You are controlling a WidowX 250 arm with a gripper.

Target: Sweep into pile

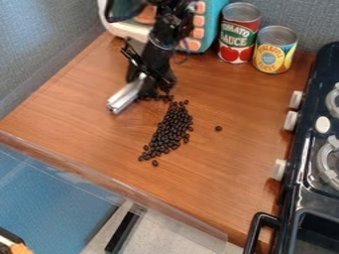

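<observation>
Gripper [151,85] at the top of the dark beans [171,130], the pile roughly formed

Nearest, the counter [86,131] ends in a smooth, rounded front edge; behind it the top is warm brown with a fine wood grain. One loose bean [155,162] lies just off the lower tip of the heap, left of the frame's middle. The beans are small, glossy ovals, gathered in a long, slanting wedge near the centre, thick in the middle and narrow towards the lower left. Another stray bean [218,128] sits well apart to the right, and a thin trail of them runs up beside the gripper.

I judge the sweep mostly done: the bulk is together, but the strays and the trail want bringing in, and the wedge could be tighter.

At the gripper's lower left is a straight, shiny metal bar [126,95], ridged lengthwise. The gripper is clenched on it.

Along the right side stands a glossy black stove [301,166] with stubby pale knobs. Farther back, upper right of centre, are two round cans [238,37] with paper labels, before a rough, woven-looking grey wall [306,15].
</observation>
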